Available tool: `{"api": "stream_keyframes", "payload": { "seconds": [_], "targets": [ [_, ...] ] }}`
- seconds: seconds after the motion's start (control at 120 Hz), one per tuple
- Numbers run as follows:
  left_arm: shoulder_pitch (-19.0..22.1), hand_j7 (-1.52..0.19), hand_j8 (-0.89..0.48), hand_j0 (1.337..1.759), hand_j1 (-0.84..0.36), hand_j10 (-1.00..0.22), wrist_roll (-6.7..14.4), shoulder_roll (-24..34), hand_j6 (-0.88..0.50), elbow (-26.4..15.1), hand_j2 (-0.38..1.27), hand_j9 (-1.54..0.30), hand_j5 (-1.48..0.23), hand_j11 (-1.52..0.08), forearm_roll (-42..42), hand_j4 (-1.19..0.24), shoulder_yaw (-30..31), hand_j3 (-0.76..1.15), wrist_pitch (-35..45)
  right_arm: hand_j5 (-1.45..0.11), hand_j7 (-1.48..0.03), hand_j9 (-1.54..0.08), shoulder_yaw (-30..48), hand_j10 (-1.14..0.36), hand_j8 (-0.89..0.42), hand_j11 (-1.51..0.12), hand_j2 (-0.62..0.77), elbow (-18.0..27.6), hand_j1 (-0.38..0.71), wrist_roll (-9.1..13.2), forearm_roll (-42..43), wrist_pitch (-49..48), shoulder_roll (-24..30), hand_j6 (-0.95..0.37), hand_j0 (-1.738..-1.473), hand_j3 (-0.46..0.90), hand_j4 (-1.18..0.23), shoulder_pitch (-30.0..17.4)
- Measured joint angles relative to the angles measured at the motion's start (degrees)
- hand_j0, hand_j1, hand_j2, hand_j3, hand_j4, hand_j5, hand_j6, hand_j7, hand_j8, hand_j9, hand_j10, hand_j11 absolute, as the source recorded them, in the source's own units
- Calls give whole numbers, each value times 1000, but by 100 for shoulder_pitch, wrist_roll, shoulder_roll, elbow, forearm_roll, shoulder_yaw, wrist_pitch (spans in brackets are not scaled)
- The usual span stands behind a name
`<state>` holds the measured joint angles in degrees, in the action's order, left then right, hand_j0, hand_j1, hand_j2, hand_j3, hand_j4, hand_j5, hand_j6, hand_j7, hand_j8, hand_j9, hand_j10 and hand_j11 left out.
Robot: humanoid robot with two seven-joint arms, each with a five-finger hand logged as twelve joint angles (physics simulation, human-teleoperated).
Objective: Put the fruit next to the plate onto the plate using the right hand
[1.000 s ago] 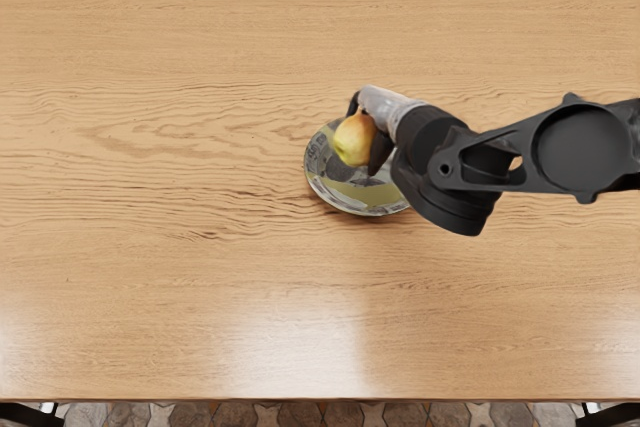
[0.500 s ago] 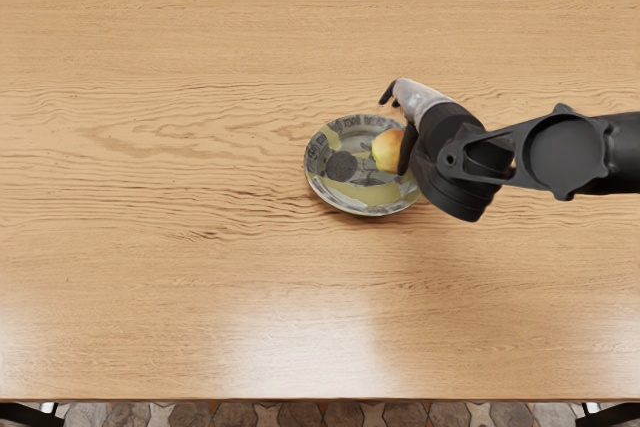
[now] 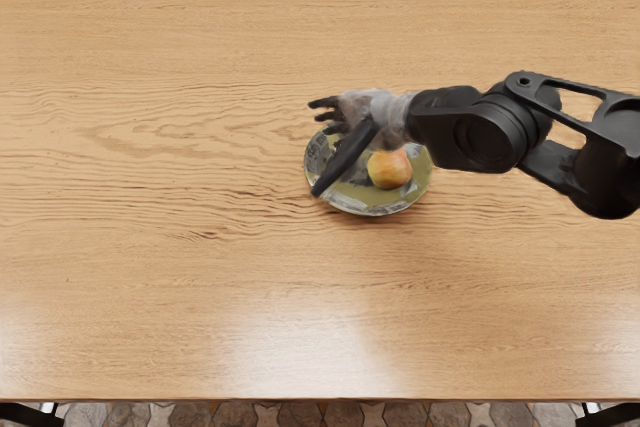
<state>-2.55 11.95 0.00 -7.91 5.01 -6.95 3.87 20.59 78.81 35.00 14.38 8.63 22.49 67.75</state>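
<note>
Wood table (image 3: 200,247) w/ plate (image 3: 365,209) just right of frame ctr, fruit (image 3: 389,168) resting on it, right hand (image 3: 365,112) over plate's upper edge, fingers (image 3: 340,155) spread, gripping nothing.

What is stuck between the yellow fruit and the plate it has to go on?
Nothing visible is in the way. The round yellow-orange fruit lies on the patterned round plate, in its right half. The right hand hovers with spread fingers over the plate's left side, holding nothing.
</note>
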Motion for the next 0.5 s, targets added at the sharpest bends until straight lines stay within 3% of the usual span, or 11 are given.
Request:
{"api": "stream_keyframes", "payload": {
  "seconds": [0.092,0.217,0.333,0.5],
  "targets": [
    [0,0,-1,1658,349,0,0,0,-1,0,0,0,0,0,0,-1,-1,0,0,-31,-29,-31,961,-22,-11,-31,6,-377,-334,0,-1062,-1649,384,-8,-1658,0,-10,-533],
    [0,0,-1,1658,349,0,0,0,-1,0,0,0,0,0,0,-1,-1,0,-1,-17,-16,-17,1407,-11,-6,-17,3,-627,-341,0,-2331,-3480,683,-4,-1658,0,-5,-810],
    [0,0,-1,1658,349,0,0,0,-1,0,0,0,0,0,0,-1,-1,0,0,-9,-9,-9,1115,-6,-3,-9,2,-732,-344,0,-3477,-4075,1251,-2,-1658,0,-2,-907],
    [0,0,-1,1658,349,0,0,0,-1,0,0,0,0,0,0,-1,-1,0,0,-4,-4,-4,723,-2,0,-4,1,-765,-347,0,-4145,-4306,1886,1,-1658,0,0,-992]
  ]
}}
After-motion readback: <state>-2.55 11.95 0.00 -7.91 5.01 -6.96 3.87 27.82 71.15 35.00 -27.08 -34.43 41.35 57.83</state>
